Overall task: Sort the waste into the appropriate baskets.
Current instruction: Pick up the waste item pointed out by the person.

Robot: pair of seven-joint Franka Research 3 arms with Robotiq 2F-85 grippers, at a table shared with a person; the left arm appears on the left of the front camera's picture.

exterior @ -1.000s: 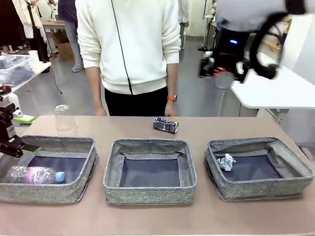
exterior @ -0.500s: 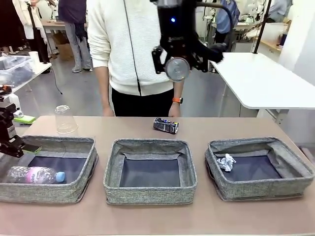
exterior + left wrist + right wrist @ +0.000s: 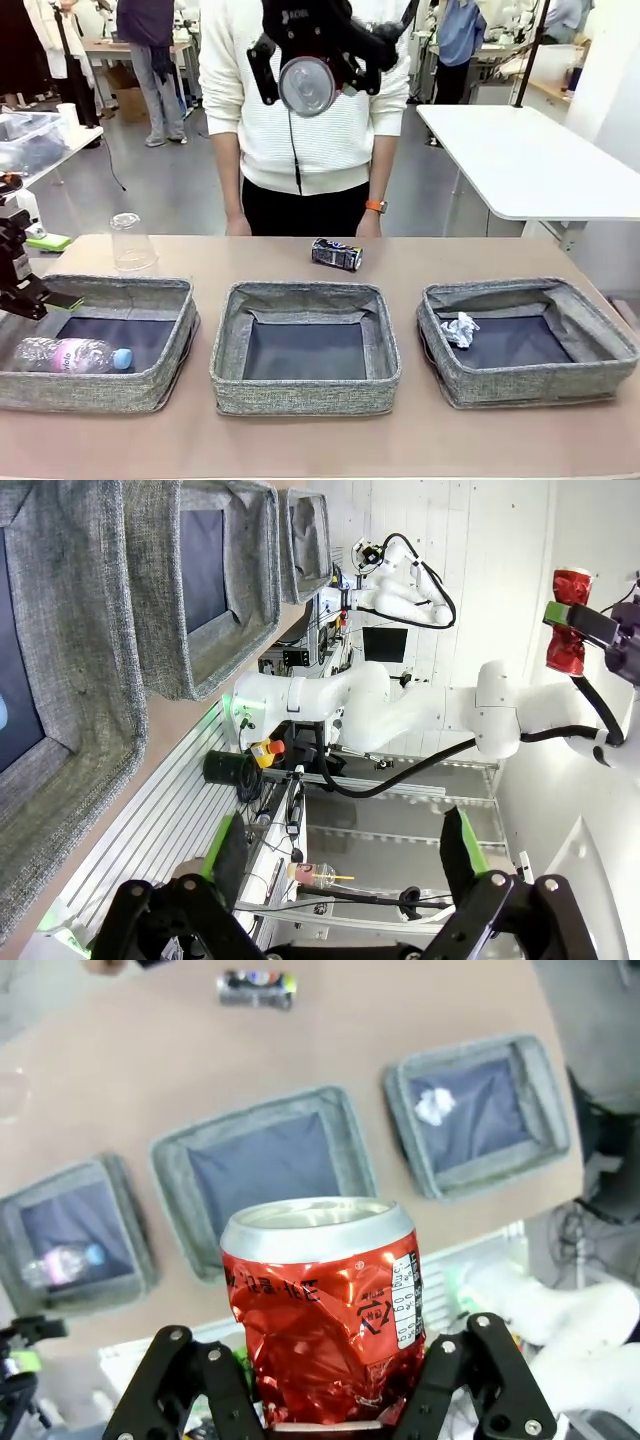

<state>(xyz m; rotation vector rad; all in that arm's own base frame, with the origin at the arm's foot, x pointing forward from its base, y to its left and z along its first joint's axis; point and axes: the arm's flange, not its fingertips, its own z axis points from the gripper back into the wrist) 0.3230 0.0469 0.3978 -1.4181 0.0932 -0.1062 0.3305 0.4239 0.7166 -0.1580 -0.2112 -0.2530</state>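
Crushed red can [image 3: 322,1305] stands lengthwise in the right gripper [image 3: 330,1390], silver end outward.

I read nothing for certain, black print across the crushed red can [image 3: 320,1310] too creased to make out, its white side panel of tiny digits blurred, white lettering on the clear bottle [image 3: 72,355] pink label too small, dark printed can [image 3: 336,255] illegible

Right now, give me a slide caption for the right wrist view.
Right gripper holds a crushed red can high above the three grey baskets.
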